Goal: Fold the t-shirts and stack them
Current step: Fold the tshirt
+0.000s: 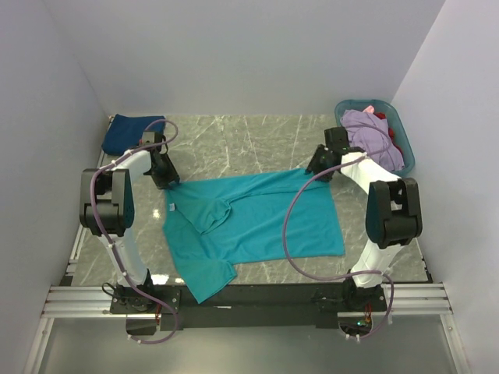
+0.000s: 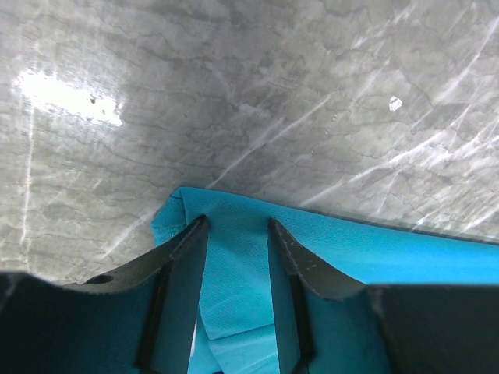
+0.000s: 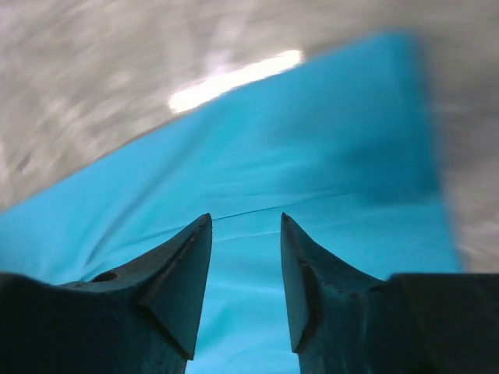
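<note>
Left pincer [image 2: 238, 222] spread above far-left corner of teal t-shirt [image 1: 257, 226], right pincer [image 3: 245, 218] spread above far-right corner; long axis running crosswise between them.

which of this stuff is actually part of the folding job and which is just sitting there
Part of the job:
- teal t-shirt, spread out in the middle
- navy t-shirt, folded, far left corner
- lavender t-shirt and red t-shirt, in the laundry basket

Just there:
- the laundry basket itself
- marble table
</note>
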{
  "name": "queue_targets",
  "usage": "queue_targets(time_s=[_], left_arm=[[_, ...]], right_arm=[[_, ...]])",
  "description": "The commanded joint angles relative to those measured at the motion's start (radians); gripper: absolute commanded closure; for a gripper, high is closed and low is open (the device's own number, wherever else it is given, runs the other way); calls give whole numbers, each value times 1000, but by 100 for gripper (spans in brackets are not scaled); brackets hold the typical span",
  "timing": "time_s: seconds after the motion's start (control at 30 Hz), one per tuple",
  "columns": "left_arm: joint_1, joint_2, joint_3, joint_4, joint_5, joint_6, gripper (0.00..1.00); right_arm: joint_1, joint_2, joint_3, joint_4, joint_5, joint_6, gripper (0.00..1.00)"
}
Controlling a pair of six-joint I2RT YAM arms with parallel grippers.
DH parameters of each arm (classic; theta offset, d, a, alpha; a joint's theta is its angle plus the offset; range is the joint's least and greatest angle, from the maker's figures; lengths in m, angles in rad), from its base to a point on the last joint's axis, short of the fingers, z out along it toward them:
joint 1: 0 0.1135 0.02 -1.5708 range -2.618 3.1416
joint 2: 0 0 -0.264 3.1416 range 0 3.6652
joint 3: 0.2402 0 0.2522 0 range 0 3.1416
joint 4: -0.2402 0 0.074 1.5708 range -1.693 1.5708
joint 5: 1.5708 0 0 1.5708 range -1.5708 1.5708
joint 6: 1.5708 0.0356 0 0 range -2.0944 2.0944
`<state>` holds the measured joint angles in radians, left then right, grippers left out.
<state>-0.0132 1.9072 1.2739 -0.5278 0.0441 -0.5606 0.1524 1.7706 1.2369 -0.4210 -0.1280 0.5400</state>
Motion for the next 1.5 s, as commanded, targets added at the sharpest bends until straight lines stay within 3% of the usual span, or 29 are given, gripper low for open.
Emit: queue_targets(time_s=[0.0, 0.3, 0.53, 1.07, 1.33, 1.47], left_arm=[[10, 23, 15, -14, -72, 28, 57], [36, 21, 7, -17, -95, 30, 57], [36, 23, 8, -20, -90, 31, 57], [38, 30, 10, -29, -98, 33, 58], [42, 33, 15, -37, -107, 34, 59], [45, 36, 16, -43, -110, 34, 59]], right_arm=[[-29, -48, -39, 27, 183, 170, 50], [-70, -25, -88, 57, 274, 373, 44], [-76, -2, -105, 94, 266, 405, 46], [-91, 36, -166, 105, 235, 388, 67], [-113, 9, -182, 93, 240, 367, 97], [-122, -2, -177, 80, 249, 350, 97]])
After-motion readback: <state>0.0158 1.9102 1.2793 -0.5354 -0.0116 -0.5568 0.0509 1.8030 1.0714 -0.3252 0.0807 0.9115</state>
